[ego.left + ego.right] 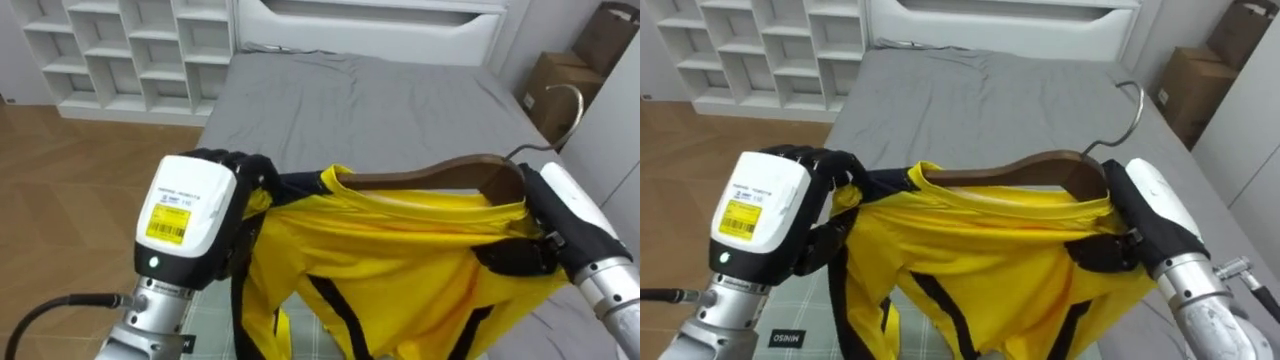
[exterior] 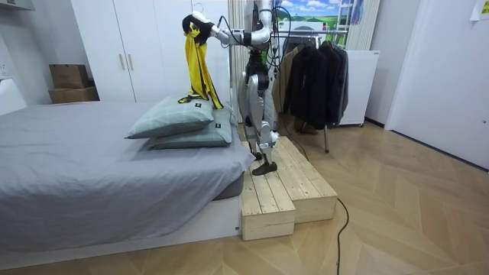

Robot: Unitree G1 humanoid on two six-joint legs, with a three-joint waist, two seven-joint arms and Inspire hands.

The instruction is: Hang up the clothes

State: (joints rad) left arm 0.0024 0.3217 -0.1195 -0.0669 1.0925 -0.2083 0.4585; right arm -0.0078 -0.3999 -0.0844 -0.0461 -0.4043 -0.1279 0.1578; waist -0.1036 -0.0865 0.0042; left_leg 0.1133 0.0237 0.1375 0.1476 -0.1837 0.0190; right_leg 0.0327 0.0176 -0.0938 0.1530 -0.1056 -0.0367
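Yellow jersey with black trim sits spread on a brown wooden hanger with a metal hook, held over the pillow end of the grey bed. The left hand and right hand each have their fingers clenched on one shoulder of the jersey, probably to keep it level. A clothes rail with dark coats stands behind the robot, so a turn seems needed.

Yellow shirt, seemingly black-striped; brown hanger; grey bed.
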